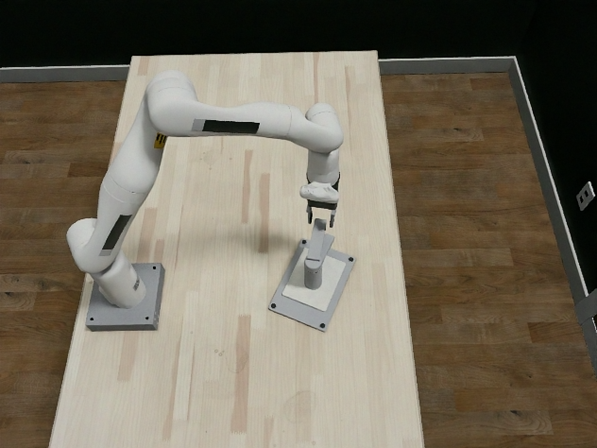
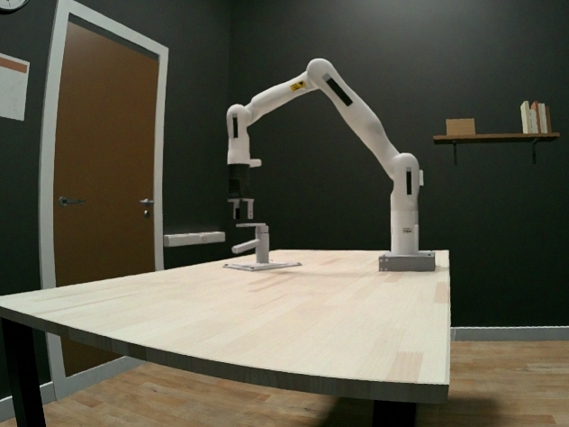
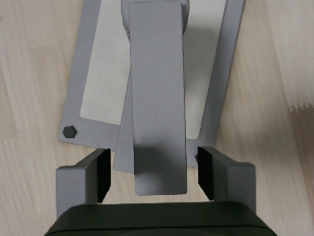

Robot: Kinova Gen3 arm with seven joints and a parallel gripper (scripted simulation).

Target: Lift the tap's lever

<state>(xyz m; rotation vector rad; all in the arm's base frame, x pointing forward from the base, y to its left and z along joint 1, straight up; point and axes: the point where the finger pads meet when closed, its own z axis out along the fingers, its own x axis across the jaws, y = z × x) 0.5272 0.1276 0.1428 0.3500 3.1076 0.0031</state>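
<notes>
A grey tap (image 1: 312,274) stands on a grey base plate (image 1: 312,284) on the wooden table. Its flat lever (image 1: 317,238) lies level on top of the post (image 2: 262,243) and reaches out over the spout (image 2: 243,246). It shows level in the side view (image 2: 250,225). My gripper (image 1: 322,219) is open and points straight down, just above the lever's free end. It shows a small gap above the lever in the side view (image 2: 242,212). In the wrist view the lever's end (image 3: 158,170) lies between my two fingers, touching neither.
The arm's grey mount (image 1: 124,308) is bolted at the table's left side. The tap's plate sits near the table's right edge (image 1: 400,269). A door and a wall shelf (image 2: 493,135) stand far behind.
</notes>
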